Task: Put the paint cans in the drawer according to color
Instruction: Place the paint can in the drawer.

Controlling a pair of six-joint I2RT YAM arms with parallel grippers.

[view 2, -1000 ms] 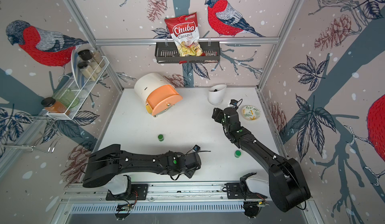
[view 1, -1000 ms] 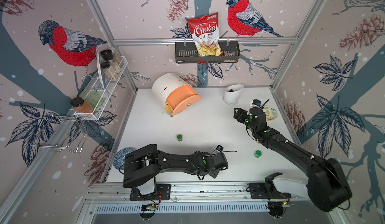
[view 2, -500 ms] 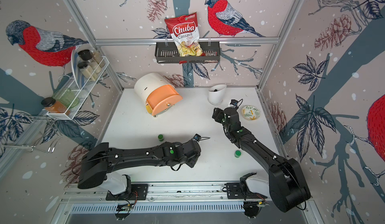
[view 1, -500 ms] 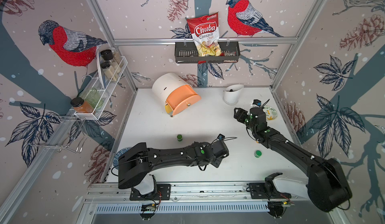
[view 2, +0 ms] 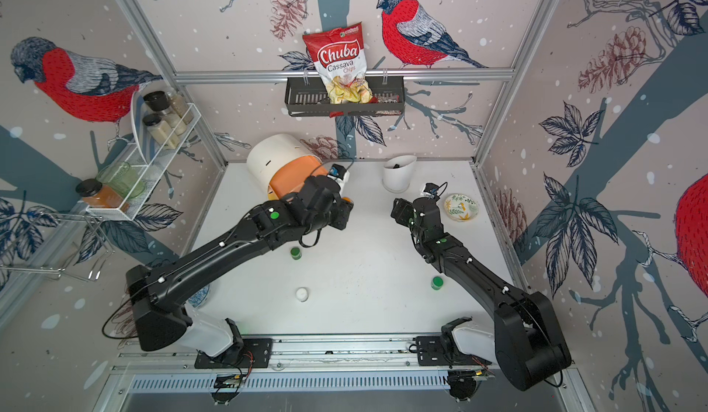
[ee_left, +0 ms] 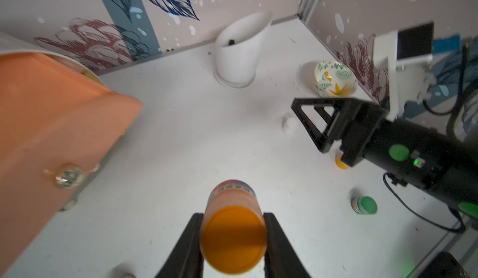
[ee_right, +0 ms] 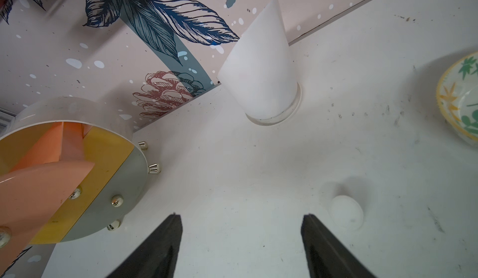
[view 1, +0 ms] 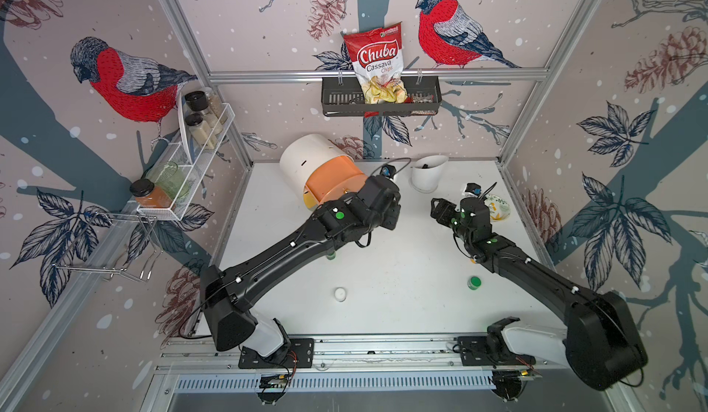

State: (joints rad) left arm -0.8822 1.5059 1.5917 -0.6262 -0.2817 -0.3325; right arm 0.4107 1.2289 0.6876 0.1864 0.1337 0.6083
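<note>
Left gripper [ee_left: 232, 221] clamps a tiny orange-lidded paint pot [ee_left: 233, 238] between its black fingers, above the white tabletop [ee_left: 181, 134] and just beside the pulled-out peach drawer [ee_left: 51, 124] of the small white arch-topped chest [view 1: 306, 157]. Right gripper [ee_right: 241, 219] hangs with jaws spread and empty, a white-lidded pot [ee_right: 346, 212] standing on the table near one finger. In both top views a second white-lidded pot [view 1: 340, 294] and a green-lidded pot [view 1: 474, 282] stand well apart, nearer the arm bases.
</note>
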